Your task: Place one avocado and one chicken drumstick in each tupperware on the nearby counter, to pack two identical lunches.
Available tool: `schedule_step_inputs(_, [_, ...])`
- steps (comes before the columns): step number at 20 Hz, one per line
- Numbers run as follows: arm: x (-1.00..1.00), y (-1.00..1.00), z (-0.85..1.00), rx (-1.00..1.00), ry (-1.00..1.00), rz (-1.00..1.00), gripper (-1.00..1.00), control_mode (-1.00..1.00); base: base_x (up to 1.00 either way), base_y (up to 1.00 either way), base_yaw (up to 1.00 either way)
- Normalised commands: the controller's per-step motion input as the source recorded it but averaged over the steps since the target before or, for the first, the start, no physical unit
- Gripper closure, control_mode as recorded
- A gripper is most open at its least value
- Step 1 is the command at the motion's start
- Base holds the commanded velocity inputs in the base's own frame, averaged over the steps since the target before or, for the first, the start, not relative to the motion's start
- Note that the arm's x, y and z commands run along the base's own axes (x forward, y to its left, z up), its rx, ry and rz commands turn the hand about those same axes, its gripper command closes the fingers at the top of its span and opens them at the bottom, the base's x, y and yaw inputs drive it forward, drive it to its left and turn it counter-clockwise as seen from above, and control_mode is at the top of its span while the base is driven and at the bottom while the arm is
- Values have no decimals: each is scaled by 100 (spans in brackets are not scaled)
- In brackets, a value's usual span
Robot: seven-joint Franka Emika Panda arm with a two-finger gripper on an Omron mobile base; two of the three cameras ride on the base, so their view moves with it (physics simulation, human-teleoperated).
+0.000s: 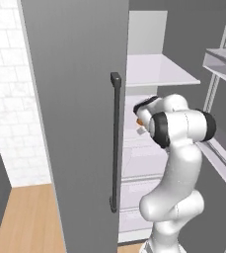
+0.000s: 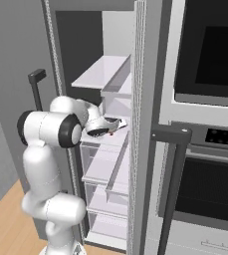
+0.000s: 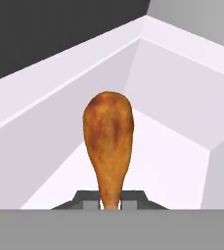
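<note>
- Here the arm [image 1: 176, 163] reaches forward from the base into an open fridge [image 2: 113, 164], between its two open doors.
- Left fridge door [image 1: 72, 123] is a tall grey panel with a dark vertical handle [image 1: 115, 141]; it stands just beside the arm in the left base view.
- Right fridge door [image 1: 223, 113] carries pale shelves on its inner face.
- Tool [image 3: 111, 204] sits at a white drawer-like compartment [image 3: 182, 107] in the fridge's middle height, below a flat white shelf [image 1: 156, 69].
- Tool fingers are pressed together on the thin bone end of the chicken drumstick [image 3: 108, 141]; the dark tips flank that end on both sides in the hand view.
- Drumstick is orange-brown, its thick end pointing away from the tool toward the compartment's back corner, its thin end between the fingertips.
- Whether the drumstick lies on the compartment floor or is raised off it, I cannot tell.
- In the left base view a small orange patch of the drumstick shows at the tool [image 1: 140, 121], mostly hidden by the arm's wrist.
- More white drawers [image 2: 105, 199] stack below the compartment.
- Right of the fridge, a dark built-in oven [image 2: 210, 164] with a bar handle; tan wood floor [image 1: 20, 217] at lower left.
</note>
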Motion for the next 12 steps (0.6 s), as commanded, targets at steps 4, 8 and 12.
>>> schedule_step_inputs(4, [-94, 0, 100, -2, 13, 0, 100, -100, 0, 0, 0])
schedule_step_inputs(8, [-86, 0, 100, -3, 12, 0, 100, -100, 0, 0, 0])
schedule_step_inputs(12, [-95, 0, 100, -2, 5, 0, 100, -100, 0, 0, 0])
